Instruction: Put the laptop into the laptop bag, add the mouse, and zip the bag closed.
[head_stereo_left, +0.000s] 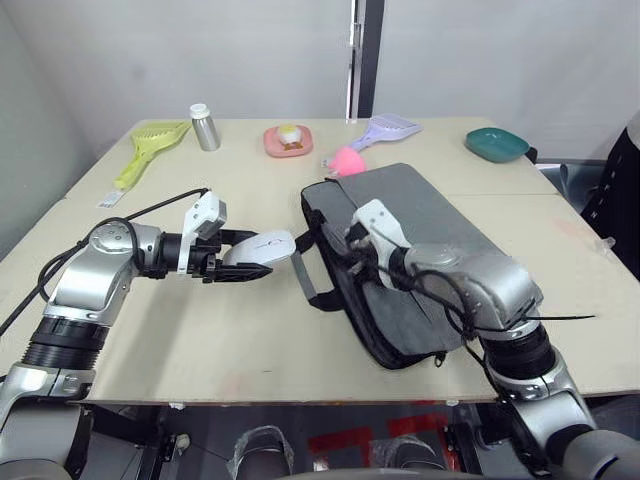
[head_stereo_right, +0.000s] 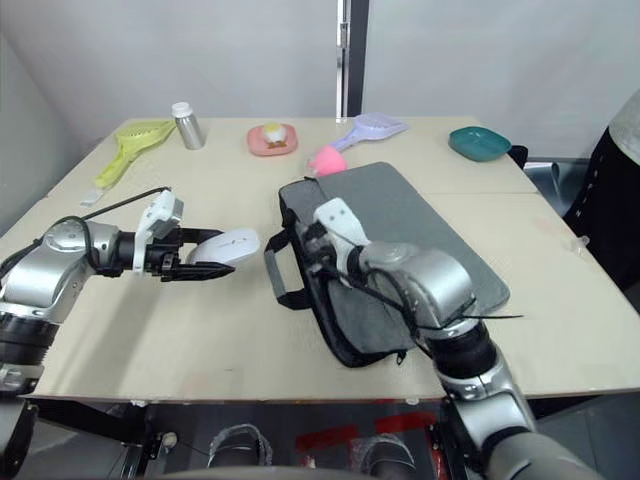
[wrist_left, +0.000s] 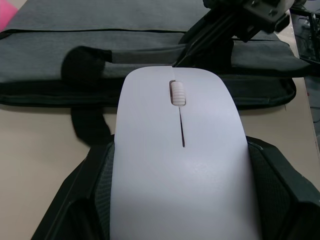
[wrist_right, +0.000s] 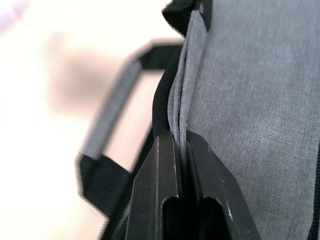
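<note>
Step in hand: adding mouse (head_stereo_left: 262, 245). Left gripper (head_stereo_left: 243, 258) clamped on mouse, just beside laptop bag (head_stereo_left: 430, 235). Right gripper (wrist_right: 181, 150) pinched bag's upper flap. Next: widen the mouth, insert mouse.

A bare test room or lab: plain white walls (head_stereo_left: 200, 50), a plywood table (head_stereo_left: 200, 340), assorted props at twelve o'clock.

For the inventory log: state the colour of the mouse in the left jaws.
White; the mouse shows best in the left wrist view.
</note>
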